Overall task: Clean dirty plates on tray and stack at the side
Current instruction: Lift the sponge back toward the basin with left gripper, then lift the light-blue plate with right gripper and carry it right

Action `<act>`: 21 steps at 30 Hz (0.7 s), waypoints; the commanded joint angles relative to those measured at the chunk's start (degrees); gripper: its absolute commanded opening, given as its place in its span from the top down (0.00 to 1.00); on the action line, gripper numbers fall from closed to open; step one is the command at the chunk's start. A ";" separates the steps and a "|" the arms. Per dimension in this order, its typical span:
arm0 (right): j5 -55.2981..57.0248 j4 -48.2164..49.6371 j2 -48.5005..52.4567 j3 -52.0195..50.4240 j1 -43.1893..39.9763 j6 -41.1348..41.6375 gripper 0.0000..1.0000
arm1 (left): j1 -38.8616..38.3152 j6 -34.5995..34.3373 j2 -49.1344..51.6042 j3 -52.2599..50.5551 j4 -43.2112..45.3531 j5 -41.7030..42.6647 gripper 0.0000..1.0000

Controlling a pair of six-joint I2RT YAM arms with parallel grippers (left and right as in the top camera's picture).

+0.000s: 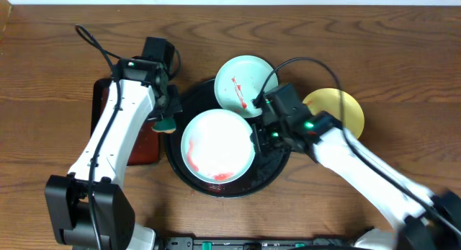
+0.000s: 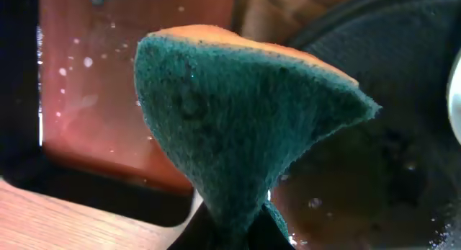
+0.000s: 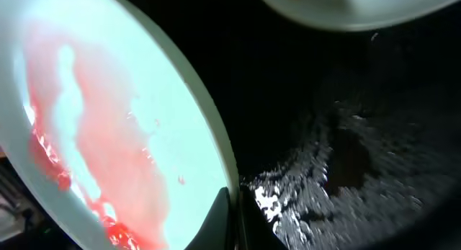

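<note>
A pale plate point(image 1: 216, 145) with red sauce pooled at its lower left is tilted over the round black tray point(image 1: 277, 163). My right gripper point(image 1: 256, 137) is shut on this plate's right rim; the right wrist view shows my fingers point(image 3: 234, 217) pinching the rim of the smeared plate point(image 3: 108, 135). A second blue-green plate point(image 1: 245, 83) with red streaks leans on the tray's far rim. A yellow plate point(image 1: 338, 106) lies on the table to the right. My left gripper point(image 1: 167, 119) is shut on a green and orange sponge point(image 2: 245, 127) at the tray's left edge.
A rectangular black tray with a reddish inside point(image 1: 148, 145) lies under my left arm, also in the left wrist view point(image 2: 130, 84). The round tray's floor is wet point(image 3: 346, 156). Cables run along my arms.
</note>
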 commanded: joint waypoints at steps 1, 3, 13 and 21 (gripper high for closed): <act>8.68 -3.02 -4.96 0.48 -0.24 -1.09 0.99 | 0.68 0.59 -0.26 1.20 -0.35 0.13 0.92; 16.41 -5.84 -7.04 0.50 -0.17 0.35 0.99 | 0.68 0.59 -0.26 1.20 -0.31 0.11 0.92; 34.36 -11.17 -9.03 0.48 1.44 1.92 0.99 | 0.68 0.57 -0.26 1.05 -0.13 0.13 0.92; 50.10 -10.32 -9.03 0.50 10.78 2.54 0.99 | 0.68 0.57 -0.26 1.05 -0.11 0.13 0.92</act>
